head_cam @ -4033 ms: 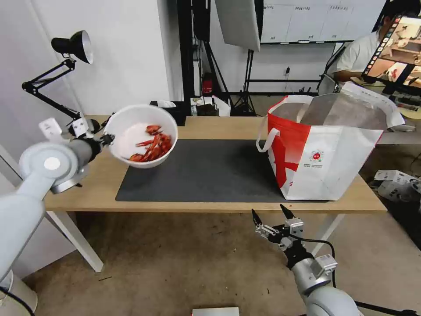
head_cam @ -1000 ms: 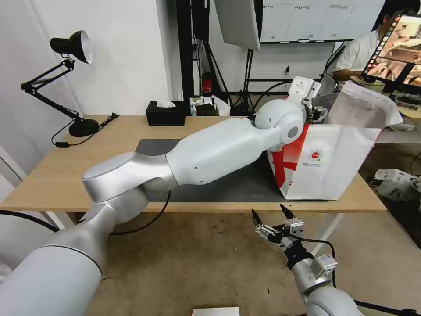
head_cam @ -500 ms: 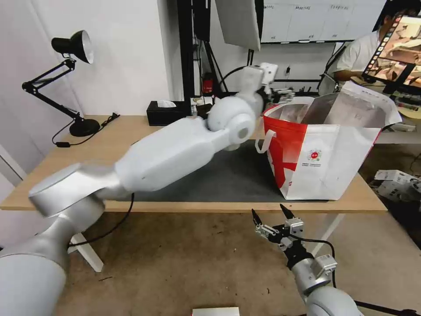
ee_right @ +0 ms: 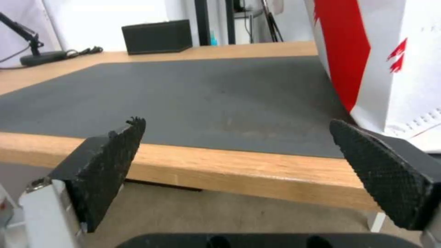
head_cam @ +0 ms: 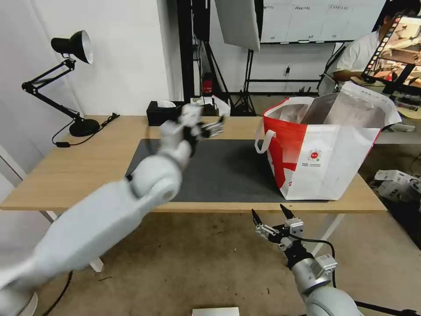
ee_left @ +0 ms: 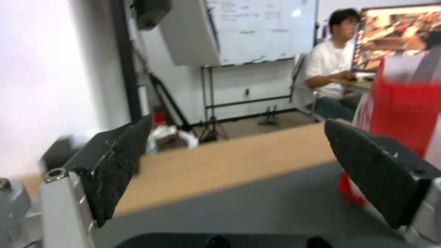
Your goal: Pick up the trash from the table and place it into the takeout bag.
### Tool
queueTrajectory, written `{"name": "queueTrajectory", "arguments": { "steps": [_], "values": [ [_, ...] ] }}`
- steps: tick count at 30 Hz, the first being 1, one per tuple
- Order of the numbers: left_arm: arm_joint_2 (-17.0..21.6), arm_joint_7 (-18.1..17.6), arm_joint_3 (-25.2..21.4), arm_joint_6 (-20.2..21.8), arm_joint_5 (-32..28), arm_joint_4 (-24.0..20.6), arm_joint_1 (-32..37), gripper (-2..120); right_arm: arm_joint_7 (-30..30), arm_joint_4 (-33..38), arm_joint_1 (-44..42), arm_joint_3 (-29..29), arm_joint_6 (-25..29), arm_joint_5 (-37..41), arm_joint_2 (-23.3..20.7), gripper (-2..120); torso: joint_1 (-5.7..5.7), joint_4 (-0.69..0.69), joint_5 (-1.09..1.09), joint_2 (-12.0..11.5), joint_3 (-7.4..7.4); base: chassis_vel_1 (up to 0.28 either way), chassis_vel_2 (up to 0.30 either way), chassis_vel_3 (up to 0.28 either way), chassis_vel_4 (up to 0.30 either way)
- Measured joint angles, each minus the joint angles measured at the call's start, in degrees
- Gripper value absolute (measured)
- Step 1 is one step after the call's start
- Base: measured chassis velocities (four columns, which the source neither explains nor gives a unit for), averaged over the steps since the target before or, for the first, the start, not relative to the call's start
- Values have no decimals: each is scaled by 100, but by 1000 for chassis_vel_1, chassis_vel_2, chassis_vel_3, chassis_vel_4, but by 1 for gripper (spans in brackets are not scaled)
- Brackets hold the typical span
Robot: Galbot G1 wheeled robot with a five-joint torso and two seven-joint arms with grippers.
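The takeout bag (head_cam: 324,149), white and red with a foil lining, stands open on the right end of the table (head_cam: 66,175). My left gripper (head_cam: 215,127) hovers open above the far edge of the dark mat (head_cam: 228,171), left of the bag, and holds nothing. In the left wrist view its black pads (ee_left: 117,165) stand wide apart, with the bag (ee_left: 409,113) blurred to one side. My right gripper (head_cam: 272,216) is held open in front of the table's front edge, and its wrist view looks over the mat (ee_right: 206,96) toward the bag (ee_right: 381,62). No trash is in view on the table.
A black tissue box (head_cam: 165,113) sits at the table's back edge. A black desk lamp (head_cam: 72,79) stands at the back left, its cord trailing on the wood. Behind the table are stands, a whiteboard and a seated person at a screen.
My left arm carried the white bowl of red shells to the bag, reached into it, and has now swung back left over the mat with an empty, open gripper. The right arm has not moved.
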Motion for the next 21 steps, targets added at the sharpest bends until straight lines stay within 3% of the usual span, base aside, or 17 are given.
{"name": "queueTrajectory", "arguments": {
  "steps": [2,3,5,9,13,15,21],
  "values": [
    [30,145,-470,-193,422,-186,783,100,2,1,0,1,1,0,1,100,0,-1,2,0,0,0,0,0,0],
    [30,145,-470,-193,422,-186,783,100,2,1,0,1,1,0,1,100,0,-1,2,0,0,0,0,0,0],
    [-118,324,-1395,-541,1151,-433,2162,100,0,0,0,0,0,0,0,100,-1,1,2,0,0,0,0,0,0],
    [-295,321,-1733,-689,1613,-551,2802,100,1,0,0,0,1,0,1,100,0,-1,4,0,0,0,0,0,0],
    [-881,505,-2356,-837,2507,-759,4205,100,1,0,0,0,0,0,1,100,0,-1,3,0,0,0,0,0,0],
    [-923,523,-2405,-832,2569,-780,4300,100,1,0,0,0,0,0,1,100,0,-1,4,0,0,0,0,0,0],
    [-1484,721,-2871,-790,3322,-933,5416,100,1,0,0,0,0,0,0,100,-1,0,4,0,0,0,0,0,0]
  ]
}}
